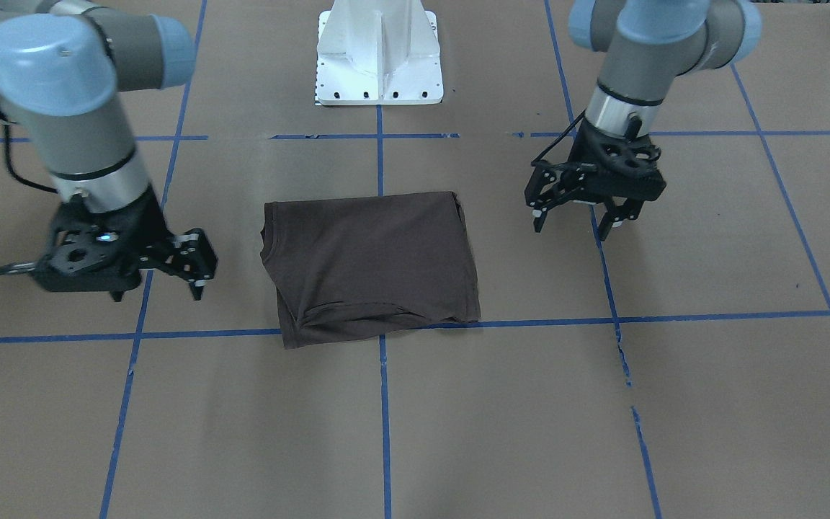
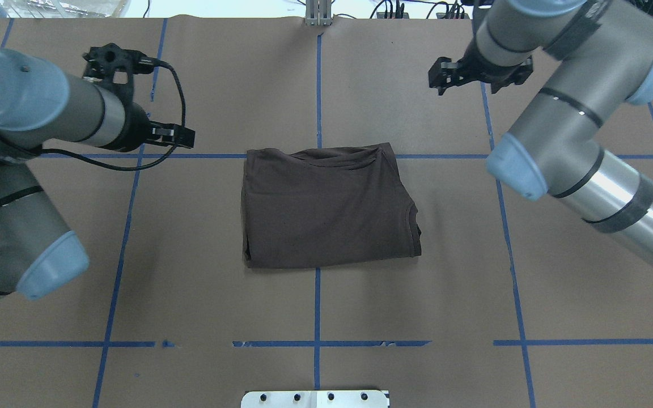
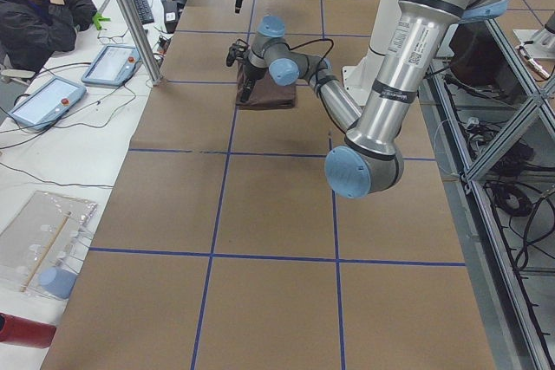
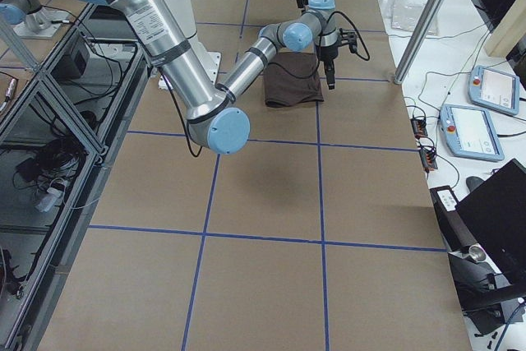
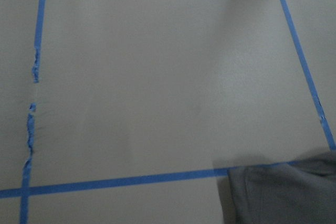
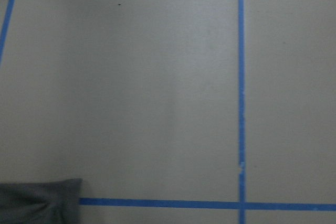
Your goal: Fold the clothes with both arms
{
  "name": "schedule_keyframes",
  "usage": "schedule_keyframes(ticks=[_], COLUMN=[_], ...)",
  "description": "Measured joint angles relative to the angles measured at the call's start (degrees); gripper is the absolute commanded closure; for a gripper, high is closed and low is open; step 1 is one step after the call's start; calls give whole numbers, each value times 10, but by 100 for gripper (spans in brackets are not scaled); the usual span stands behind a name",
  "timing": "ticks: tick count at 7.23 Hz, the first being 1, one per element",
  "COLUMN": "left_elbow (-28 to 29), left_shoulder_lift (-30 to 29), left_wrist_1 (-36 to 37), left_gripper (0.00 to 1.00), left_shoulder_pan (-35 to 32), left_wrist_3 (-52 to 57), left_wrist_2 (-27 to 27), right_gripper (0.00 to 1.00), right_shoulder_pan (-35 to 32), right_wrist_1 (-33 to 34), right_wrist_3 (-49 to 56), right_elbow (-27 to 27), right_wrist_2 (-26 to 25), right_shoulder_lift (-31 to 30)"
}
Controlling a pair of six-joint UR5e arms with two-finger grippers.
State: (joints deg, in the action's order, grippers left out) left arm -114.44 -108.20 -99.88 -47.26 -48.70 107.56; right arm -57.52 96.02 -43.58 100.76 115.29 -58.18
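The dark brown-grey T-shirt (image 1: 372, 267) lies folded into a flat rectangle at the table's middle; it also shows in the overhead view (image 2: 326, 209). Its collar edge faces my right arm's side, and no logo shows. My left gripper (image 1: 573, 220) hangs open and empty above the paper, clear of the shirt's side. My right gripper (image 1: 159, 287) hangs open and empty on the shirt's other side, also clear of it. The left wrist view shows a shirt corner (image 5: 283, 195) at the bottom right. The right wrist view shows a shirt corner (image 6: 39, 200) at the bottom left.
Brown paper with a blue tape grid (image 1: 382, 404) covers the table. The white base pedestal (image 1: 379, 58) stands at the robot's edge. An operator (image 3: 39, 6) sits at a side desk with tablets (image 3: 113, 62) beyond the table's far edge.
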Motion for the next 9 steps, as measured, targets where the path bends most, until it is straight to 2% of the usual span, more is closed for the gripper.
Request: schedule_keyframes(ticks=[1,3,4,6,7,9], left_elbow=[-21,-18,1,38,52,84], left_shoulder_lift=[40,112,146,199,215,244], left_wrist_1=[5,8,11,19,29,38], left_gripper=[0,0,0,0,0,0], left_shoulder_pan=[-50,-162,-196,-272,-319,-392], left_wrist_3=[81,211,234,293,365,457], left_wrist_2=[43,133,163,188,193,217], right_gripper=[0,0,0,0,0,0], right_shoulder_pan=[-63,-157,-182,-210,-226,-244], right_wrist_1=[2,4,-3,-55,-75,-87], right_wrist_3=[86,227,256,271,272,271], right_elbow=[0,-1,1,0,1,5], right_wrist_2=[58,109,113,121,132,142], right_shoulder_lift=[-40,-135,-191,-304,-339,-368])
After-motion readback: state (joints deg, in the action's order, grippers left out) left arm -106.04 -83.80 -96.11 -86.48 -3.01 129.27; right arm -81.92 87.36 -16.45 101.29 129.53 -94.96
